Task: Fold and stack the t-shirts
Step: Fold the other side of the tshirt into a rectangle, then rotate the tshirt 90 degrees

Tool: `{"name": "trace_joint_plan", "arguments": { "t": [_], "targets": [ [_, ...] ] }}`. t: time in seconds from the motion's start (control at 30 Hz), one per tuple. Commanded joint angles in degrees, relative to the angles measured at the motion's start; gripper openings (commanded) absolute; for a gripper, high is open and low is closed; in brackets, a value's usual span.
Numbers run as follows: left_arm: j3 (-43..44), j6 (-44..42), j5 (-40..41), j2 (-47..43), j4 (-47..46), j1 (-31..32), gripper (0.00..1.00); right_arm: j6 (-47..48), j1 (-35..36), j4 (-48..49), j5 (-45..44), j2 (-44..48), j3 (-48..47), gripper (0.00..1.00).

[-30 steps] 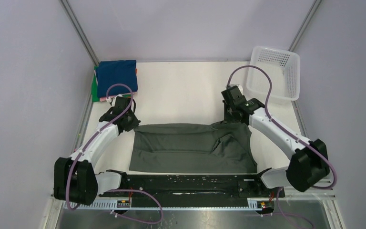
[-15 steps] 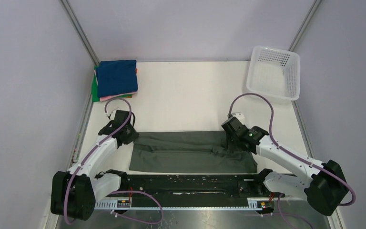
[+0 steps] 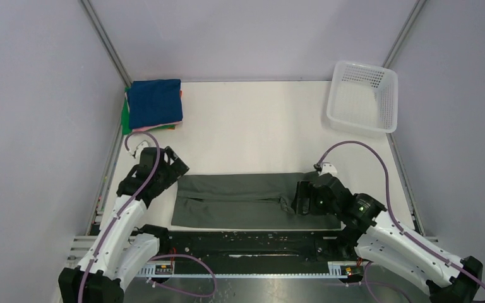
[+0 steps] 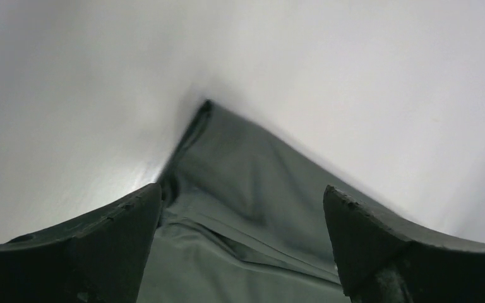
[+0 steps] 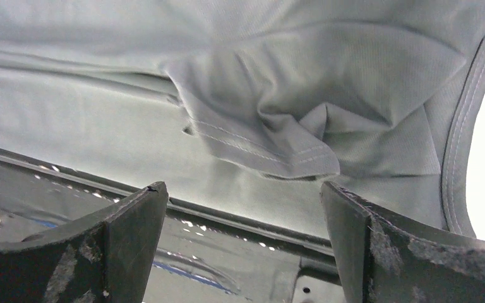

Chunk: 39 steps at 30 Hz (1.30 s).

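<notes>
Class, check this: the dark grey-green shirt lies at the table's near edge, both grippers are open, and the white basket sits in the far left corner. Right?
No: the top external view shows the basket in the far right corner. The rest holds: the shirt lies at the near edge, and the left gripper and right gripper are open.

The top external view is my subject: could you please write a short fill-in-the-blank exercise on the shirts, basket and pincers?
1. The top shirt of the folded stack is ____ in colour.
2. The white mesh basket stands at the far ____ corner of the table.
3. The dark grey-green t-shirt has its bunched sleeve at its ____ end.
4. The left pincer and the right pincer both have jaws ____.
Missing words: navy blue; right; right; open.
</notes>
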State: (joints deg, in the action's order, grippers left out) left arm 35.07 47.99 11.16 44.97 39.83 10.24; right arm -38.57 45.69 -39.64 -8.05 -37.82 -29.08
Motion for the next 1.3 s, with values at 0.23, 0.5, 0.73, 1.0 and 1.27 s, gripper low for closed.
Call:
{"name": "trace_joint_plan", "arguments": {
  "t": [0.23, 0.5, 0.73, 1.0, 1.27],
  "targets": [
    [3.2, -1.3, -14.0, 16.9, -12.4, 7.3, 0.99, -3.4, -0.2, 9.9, -5.0, -14.9, -7.0, 1.00],
    [-0.9, -2.3, -12.0, 22.2, -15.5, 7.6, 0.99, -10.8, -1.5, 16.3, 3.3, -22.9, 1.3, 1.00],
    [-4.3, -0.5, -12.6, 24.1, -18.0, 7.7, 0.99, -11.1, -11.2, 29.7, 10.0, -29.9, 5.5, 1.00],
    [-6.2, 6.0, -11.6, 21.9, -23.1, 9.8, 0.99, -4.9, -22.3, 32.4, 13.3, -50.7, -11.3, 1.00],
    [-9.5, 13.8, -10.1, 19.6, -24.9, 14.4, 0.99, 5.3, -24.9, 22.0, 20.1, -71.8, -38.6, 1.00]
  ]
}}
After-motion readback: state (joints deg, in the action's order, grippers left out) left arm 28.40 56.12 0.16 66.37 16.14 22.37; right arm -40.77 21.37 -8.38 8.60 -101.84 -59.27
